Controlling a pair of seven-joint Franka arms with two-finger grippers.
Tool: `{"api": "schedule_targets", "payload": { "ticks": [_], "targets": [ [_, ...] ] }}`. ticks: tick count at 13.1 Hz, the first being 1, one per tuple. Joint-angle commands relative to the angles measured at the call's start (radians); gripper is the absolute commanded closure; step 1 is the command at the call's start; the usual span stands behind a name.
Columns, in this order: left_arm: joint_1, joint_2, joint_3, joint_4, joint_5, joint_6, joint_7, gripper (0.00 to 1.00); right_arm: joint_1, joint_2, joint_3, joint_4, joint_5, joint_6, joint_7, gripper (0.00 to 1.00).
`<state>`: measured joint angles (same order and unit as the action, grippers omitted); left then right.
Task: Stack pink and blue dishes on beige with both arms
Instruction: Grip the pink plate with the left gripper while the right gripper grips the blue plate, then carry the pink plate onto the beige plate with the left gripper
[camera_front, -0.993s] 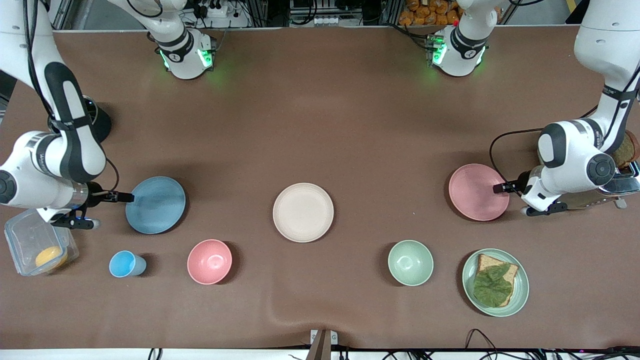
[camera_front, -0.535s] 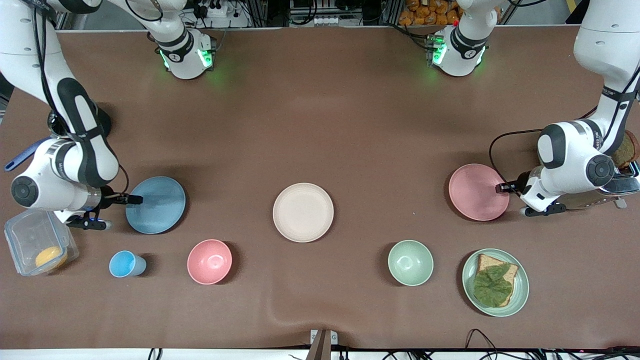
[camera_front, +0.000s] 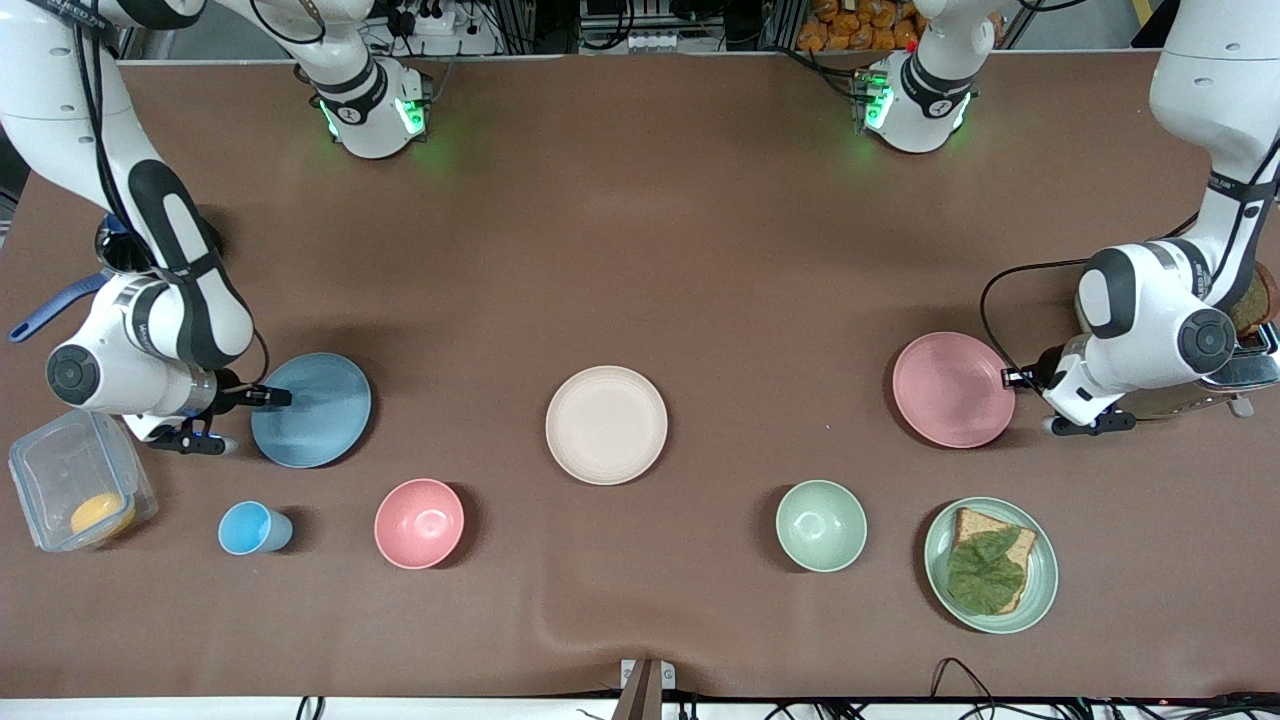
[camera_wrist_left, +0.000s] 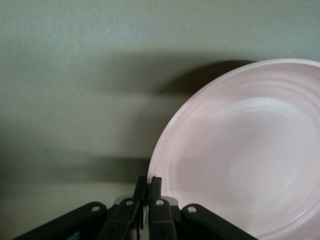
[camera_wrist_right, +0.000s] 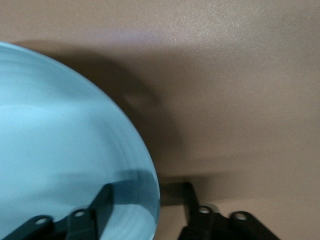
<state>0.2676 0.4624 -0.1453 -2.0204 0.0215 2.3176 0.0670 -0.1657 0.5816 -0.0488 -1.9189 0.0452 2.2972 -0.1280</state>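
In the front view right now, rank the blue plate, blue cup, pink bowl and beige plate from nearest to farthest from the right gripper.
1. blue plate: at the right gripper, which reaches over its rim.
2. blue cup: nearer the camera.
3. pink bowl: beside the cup.
4. beige plate: mid-table.

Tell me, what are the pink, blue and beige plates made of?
Probably matte plastic or a fibre blend. The pink plate has a dull, faintly speckled surface with soft rings, the blue plate shows only soft sheen, and the beige plate looks flat and unglazed. I can't tell for certain.
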Motion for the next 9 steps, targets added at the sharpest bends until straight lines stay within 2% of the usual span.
{"api": "schedule_targets", "payload": {
  "ticks": [1, 4, 6, 7, 9],
  "targets": [
    [0.007, -0.109, -0.078, 0.015, -0.032, -0.108, 0.013, 1.0, -0.005, -0.011, 0.004, -0.009, 0.018, 0.004, -0.016, 1.0],
    [-0.002, -0.154, -0.219, 0.145, -0.122, -0.277, -0.074, 1.0, -0.005, -0.017, 0.004, -0.009, 0.018, 0.002, -0.019, 1.0],
    [-0.034, -0.137, -0.317, 0.227, -0.13, -0.331, -0.249, 1.0, -0.003, -0.025, 0.004, -0.009, 0.016, 0.002, -0.03, 1.0],
    [-0.069, -0.121, -0.348, 0.256, -0.129, -0.327, -0.353, 1.0, -0.003, -0.032, 0.004, -0.009, 0.013, 0.001, -0.063, 1.0],
    [-0.219, -0.02, -0.356, 0.362, -0.118, -0.31, -0.531, 1.0, -0.008, -0.066, 0.004, -0.009, 0.012, -0.007, -0.149, 1.0]
  ]
}}
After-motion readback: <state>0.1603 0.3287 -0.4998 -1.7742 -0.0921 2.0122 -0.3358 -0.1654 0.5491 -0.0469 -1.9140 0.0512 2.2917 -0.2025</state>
